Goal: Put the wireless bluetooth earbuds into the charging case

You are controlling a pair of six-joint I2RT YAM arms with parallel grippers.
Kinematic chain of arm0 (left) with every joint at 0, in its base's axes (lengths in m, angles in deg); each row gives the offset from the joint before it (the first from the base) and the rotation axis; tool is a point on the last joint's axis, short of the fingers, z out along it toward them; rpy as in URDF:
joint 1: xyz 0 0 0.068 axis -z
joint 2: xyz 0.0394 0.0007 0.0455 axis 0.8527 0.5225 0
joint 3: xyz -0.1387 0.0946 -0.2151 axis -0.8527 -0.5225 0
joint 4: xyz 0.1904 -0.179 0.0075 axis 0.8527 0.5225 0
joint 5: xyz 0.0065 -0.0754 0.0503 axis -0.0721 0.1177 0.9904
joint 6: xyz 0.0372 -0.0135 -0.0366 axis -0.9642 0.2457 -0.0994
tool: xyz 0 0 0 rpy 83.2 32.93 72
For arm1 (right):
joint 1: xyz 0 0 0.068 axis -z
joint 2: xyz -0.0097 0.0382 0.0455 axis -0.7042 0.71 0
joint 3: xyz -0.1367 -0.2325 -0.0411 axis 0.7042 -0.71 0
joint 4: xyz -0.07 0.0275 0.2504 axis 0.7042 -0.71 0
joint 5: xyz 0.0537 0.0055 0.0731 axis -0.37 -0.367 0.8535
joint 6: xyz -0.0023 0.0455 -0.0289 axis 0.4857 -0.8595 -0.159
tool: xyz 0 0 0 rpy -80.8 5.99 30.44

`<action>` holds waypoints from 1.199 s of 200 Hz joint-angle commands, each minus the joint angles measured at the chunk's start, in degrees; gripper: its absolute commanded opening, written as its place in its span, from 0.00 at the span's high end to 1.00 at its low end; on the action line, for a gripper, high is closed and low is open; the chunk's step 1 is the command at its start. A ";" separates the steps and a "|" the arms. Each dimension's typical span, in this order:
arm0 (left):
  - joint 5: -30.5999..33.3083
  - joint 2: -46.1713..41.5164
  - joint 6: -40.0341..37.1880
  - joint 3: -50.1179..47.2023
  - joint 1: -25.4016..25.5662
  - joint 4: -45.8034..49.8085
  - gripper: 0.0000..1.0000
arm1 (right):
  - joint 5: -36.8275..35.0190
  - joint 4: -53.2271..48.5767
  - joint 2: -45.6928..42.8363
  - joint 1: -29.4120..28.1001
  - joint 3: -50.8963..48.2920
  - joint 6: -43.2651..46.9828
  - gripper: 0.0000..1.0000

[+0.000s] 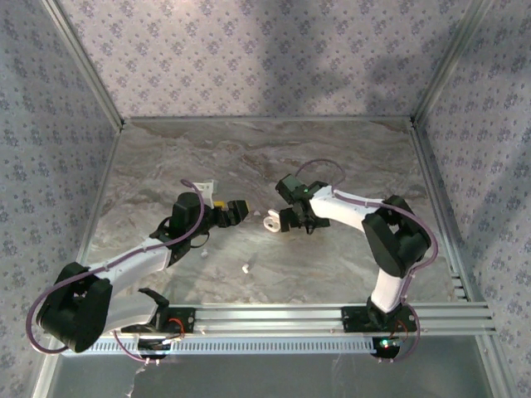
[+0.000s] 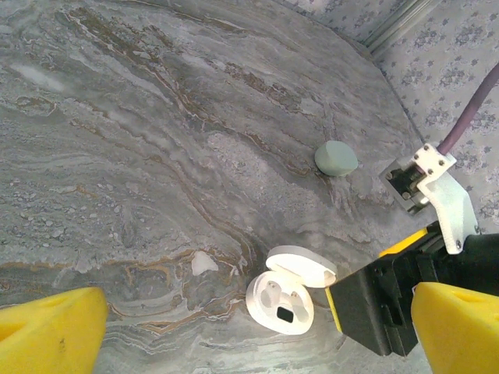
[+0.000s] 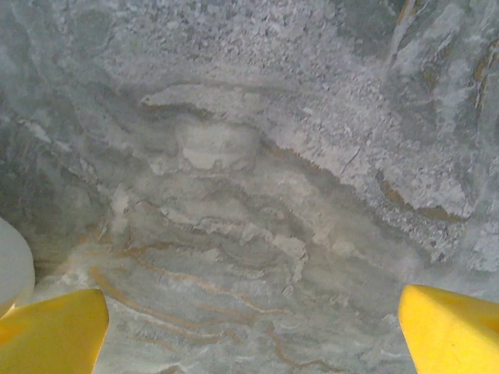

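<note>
1. One of the wireless bluetooth earbuds [image 1: 246,268] lies loose on the marbled tabletop [image 1: 348,157], closer to the arm bases than the charging case [image 1: 272,222]. Another tiny white bit [image 1: 202,254] lies by the left arm [image 1: 137,259].
2. The charging case lies open with its lid tipped back, between the two grippers.
3. The right gripper [image 1: 290,222] sits just beside the case, jaws spread and holding nothing.
4. The left gripper [image 1: 235,212] is near the case's other side, jaws spread wide and empty.
5. A pale green oval pebble [image 2: 336,158] lies well apart.

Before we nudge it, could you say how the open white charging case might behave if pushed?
The charging case looks small and smooth, so it would probably slide easily on the marble table. Its open lid may make it tip or swing shut.
</note>
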 commanded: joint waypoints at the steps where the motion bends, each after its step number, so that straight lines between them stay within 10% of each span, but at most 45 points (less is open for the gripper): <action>1: -0.52 0.08 -0.24 0.75 -0.32 -0.88 0.00 | 0.32 -0.33 1.44 0.85 1.99 1.28 0.03; 93: -1.30 -0.14 0.09 0.59 -0.09 -1.52 0.00 | 1.32 -0.49 1.44 2.00 3.72 2.30 0.02; 240: 18.83 -27.29 -9.91 -6.27 6.76 4.29 0.00 | 11.17 5.61 -33.60 -1.51 -18.26 -0.25 0.03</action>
